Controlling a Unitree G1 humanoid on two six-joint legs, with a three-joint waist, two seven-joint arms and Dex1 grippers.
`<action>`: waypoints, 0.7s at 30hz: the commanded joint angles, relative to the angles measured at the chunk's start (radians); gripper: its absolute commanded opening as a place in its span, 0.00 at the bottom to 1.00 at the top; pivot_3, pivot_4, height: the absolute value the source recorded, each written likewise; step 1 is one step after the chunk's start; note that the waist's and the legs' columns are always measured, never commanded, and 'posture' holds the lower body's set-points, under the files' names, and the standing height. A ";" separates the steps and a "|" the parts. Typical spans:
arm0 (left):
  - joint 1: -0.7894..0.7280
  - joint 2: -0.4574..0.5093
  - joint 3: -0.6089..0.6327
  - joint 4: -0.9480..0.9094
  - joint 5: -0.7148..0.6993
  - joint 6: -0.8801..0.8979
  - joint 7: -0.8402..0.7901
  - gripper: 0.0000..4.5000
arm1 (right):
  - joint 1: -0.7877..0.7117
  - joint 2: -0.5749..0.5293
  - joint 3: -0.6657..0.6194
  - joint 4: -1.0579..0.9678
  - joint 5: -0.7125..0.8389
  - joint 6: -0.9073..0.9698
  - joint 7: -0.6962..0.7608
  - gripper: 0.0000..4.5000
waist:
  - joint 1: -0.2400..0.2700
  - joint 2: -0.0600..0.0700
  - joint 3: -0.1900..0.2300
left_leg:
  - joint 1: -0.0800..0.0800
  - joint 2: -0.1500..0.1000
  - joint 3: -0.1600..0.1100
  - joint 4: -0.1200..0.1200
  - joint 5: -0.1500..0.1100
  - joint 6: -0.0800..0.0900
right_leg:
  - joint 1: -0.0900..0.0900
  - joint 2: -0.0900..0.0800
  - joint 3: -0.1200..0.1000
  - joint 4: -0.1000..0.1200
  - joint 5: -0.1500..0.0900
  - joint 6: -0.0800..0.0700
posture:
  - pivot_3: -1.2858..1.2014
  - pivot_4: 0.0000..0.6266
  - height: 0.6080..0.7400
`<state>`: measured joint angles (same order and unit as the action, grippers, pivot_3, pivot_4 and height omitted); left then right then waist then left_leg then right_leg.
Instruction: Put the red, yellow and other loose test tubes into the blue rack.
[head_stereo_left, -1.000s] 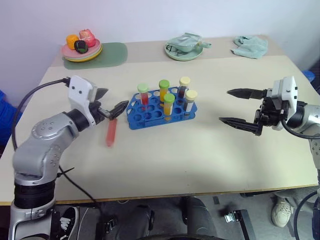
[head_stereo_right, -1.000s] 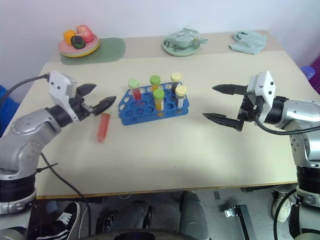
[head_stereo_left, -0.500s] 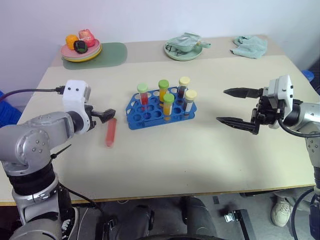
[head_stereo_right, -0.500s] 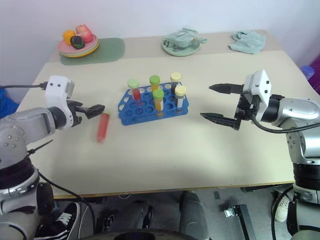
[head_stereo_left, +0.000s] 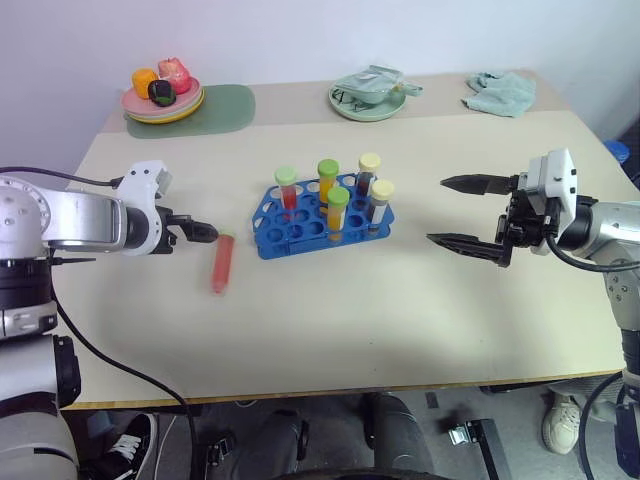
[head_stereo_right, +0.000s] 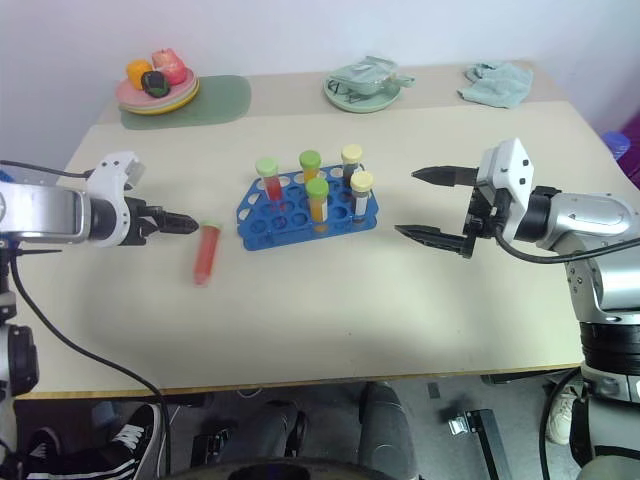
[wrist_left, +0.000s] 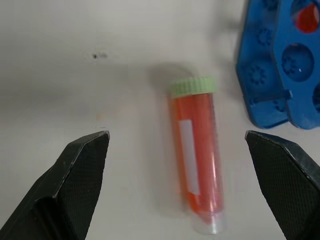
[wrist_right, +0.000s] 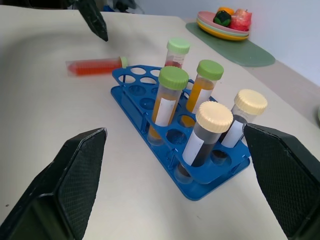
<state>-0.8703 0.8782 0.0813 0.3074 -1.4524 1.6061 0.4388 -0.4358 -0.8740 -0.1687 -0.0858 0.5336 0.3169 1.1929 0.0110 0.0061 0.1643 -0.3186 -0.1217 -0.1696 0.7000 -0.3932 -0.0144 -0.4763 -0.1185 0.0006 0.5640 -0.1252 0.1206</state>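
Head view: the blue rack (head_stereo_left: 322, 217) stands mid-table (head_stereo_left: 400, 300) holding five capped tubes upright. A loose red tube (head_stereo_left: 221, 265) lies flat at the rack's 8 o'clock, just beside it. The left end effector (head_stereo_left: 205, 232) hovers at the tube's 11 o'clock; the right end effector (head_stereo_left: 468, 213), fingers apart and empty, sits at the rack's 3 o'clock

Left wrist view: its fingers (wrist_left: 80, 165) stand wide apart, the red tube between them untouched

Right wrist view: the rack lies ahead between spread fingers (wrist_right: 75, 170)

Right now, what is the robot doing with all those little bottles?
It is putting test tubes into the blue rack. Five tubes already stand in it. One red tube lies loose on the table beside the rack. The left gripper hovers open over that tube. The right gripper waits open, holding nothing.
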 joint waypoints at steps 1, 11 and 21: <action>-0.068 0.007 -0.044 0.085 -0.016 0.008 0.079 0.99 | -0.018 0.006 -0.013 -0.016 0.006 -0.016 -0.002 1.00 | -0.001 0.000 0.000 | 0.000 0.000 0.000 0.000 0.000 0.000 | 0.000 0.000 0.000 0.000 0.000 0.000 | 0.52 0.24 1.00; -0.243 -0.074 -0.191 0.284 0.104 0.008 0.048 0.99 | -0.027 0.019 -0.007 -0.010 0.001 -0.018 -0.005 1.00 | -0.005 0.000 0.000 | 0.000 -0.001 0.002 0.000 0.001 -0.001 | 0.000 0.000 0.000 0.000 0.000 0.000 | 0.52 0.24 1.00; -0.219 -0.096 -0.197 0.332 0.064 0.008 0.128 0.99 | -0.018 0.025 -0.015 -0.016 0.002 -0.013 -0.010 1.00 | -0.022 0.000 0.000 | 0.000 -0.001 0.001 0.000 0.001 -0.001 | 0.000 0.000 0.000 0.000 0.000 0.000 | 0.52 0.24 1.00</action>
<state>-1.0829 0.7782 -0.1355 0.6407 -1.3753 1.6062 0.5510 -0.4439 -0.8496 -0.1632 -0.0828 0.5254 0.3162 1.1870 -0.0108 0.0062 0.1642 -0.3185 -0.1230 -0.1683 0.6999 -0.3927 -0.0153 -0.4768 -0.1186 0.0006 0.5640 -0.1252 0.1206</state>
